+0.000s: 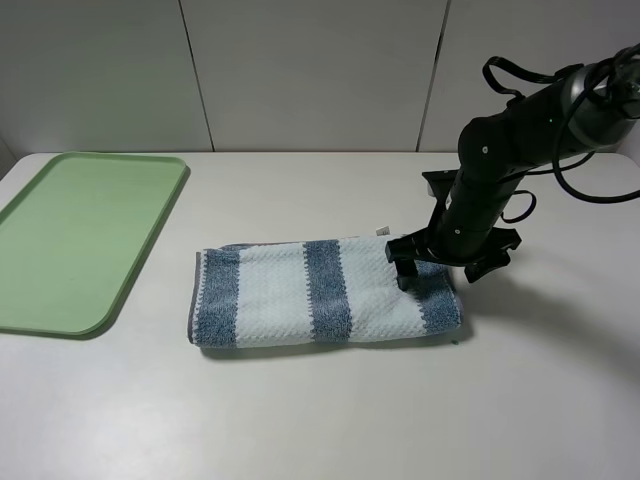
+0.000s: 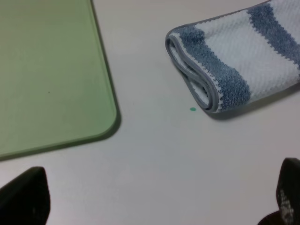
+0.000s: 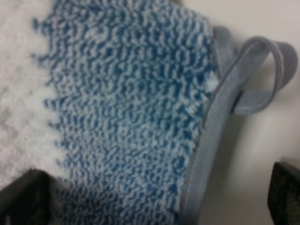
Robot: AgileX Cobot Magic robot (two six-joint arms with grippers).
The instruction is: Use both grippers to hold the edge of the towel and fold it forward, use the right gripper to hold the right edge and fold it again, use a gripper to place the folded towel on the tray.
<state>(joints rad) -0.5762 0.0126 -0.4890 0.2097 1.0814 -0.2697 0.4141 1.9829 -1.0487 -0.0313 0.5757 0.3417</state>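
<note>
The towel [image 1: 325, 293] lies folded in a long strip in the middle of the table, with pale and dark blue stripes. My right gripper [image 1: 445, 265] hangs low over its right end, open. In the right wrist view the fingertips [image 3: 23, 199] stand wide apart on either side of the dark stripe [image 3: 126, 117], the grey edging and the corner loop [image 3: 265, 65], gripping nothing. My left gripper [image 2: 154, 208] is open and holds nothing. It hovers over bare table near the towel's left folded end [image 2: 206, 79] and a corner of the green tray [image 2: 51, 75]. The left arm is outside the exterior view.
The light-green tray [image 1: 80, 240] lies flat at the table's left edge with nothing on it. A grey panelled wall stands behind the table. A tiny green speck [image 2: 192, 109] sits on the tabletop beside the towel's left end.
</note>
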